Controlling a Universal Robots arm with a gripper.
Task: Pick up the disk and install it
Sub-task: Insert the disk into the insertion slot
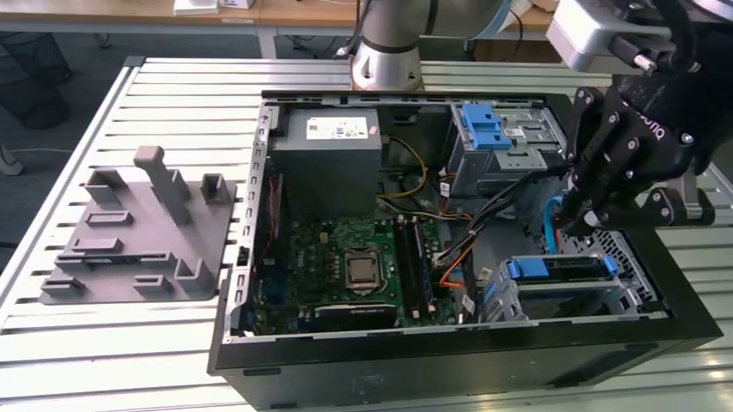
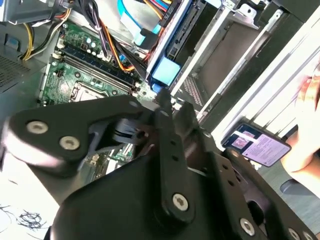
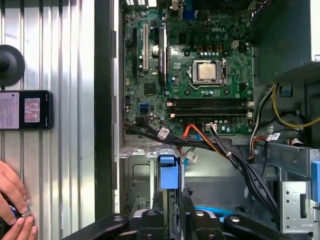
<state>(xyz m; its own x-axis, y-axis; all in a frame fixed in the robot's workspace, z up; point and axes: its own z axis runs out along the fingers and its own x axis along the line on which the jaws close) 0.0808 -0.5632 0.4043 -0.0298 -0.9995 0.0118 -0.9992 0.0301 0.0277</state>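
Slatted table [image 1: 160,343], cables [image 1: 504,210] beside disk [image 1: 558,268]

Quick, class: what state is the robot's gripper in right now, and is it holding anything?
Gripper: partly open and closing, holding nothing, above the open computer case.

Robotics lab or electronics workshop: slatted aluminium workbench [image 1: 149,77], opened desktop computer case [image 1: 458,360] with bare motherboard [image 3: 195,75] and loose cables, grey moulded fixture block [image 1: 137,232], wooden desks [image 1: 287,13] behind.
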